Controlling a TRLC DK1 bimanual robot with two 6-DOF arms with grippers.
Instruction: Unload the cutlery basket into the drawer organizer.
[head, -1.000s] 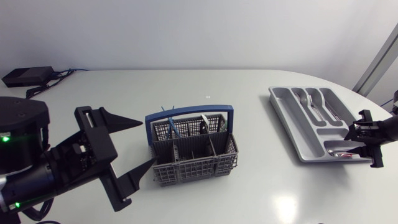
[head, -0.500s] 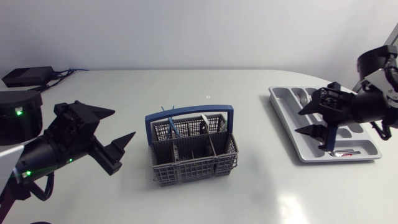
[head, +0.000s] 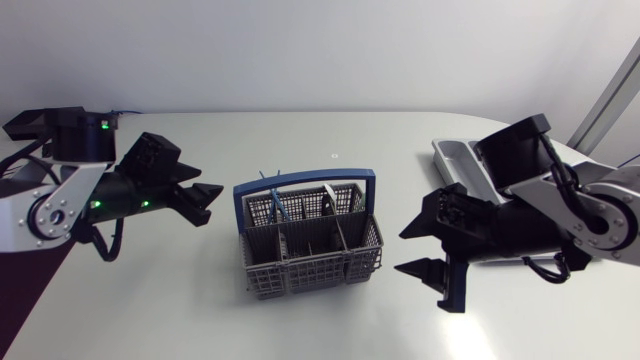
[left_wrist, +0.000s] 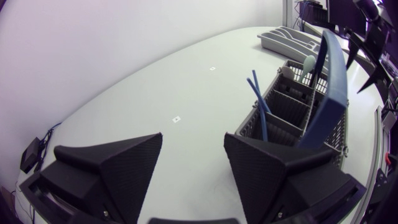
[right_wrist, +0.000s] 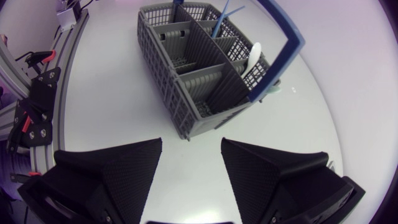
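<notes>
1. My left gripper (head: 212, 203) hangs just beside the cutlery basket (head: 308, 240), on its left and clear of it. Its fingers are spread wide, with nothing between them.
2. My right gripper (head: 401, 252) sits near the basket's right side, also wide open and empty. Its arm covers much of the drawer organizer (head: 460, 158), which lies on the right part of the table (head: 300, 130), well apart from the basket.
3. The basket is grey mesh with a blue handle (head: 300, 181) arching over it, and it stands upright.
4. The only markings I can find are two small marks (head: 335, 156) on the table, too small to read.
5. The left wrist view adds detail that the head view barely gives. Two thin blue sticks (left_wrist: 260, 107) lean in the basket's end nearest that gripper, a white spoon (left_wrist: 307, 65) stands further along, and the organizer is uncovered across the table.
6. The right wrist view shows the basket from its other end, ahead of the open fingers. There the spoon stands close to the handle's foot, and the blue sticks are at the far end.
</notes>
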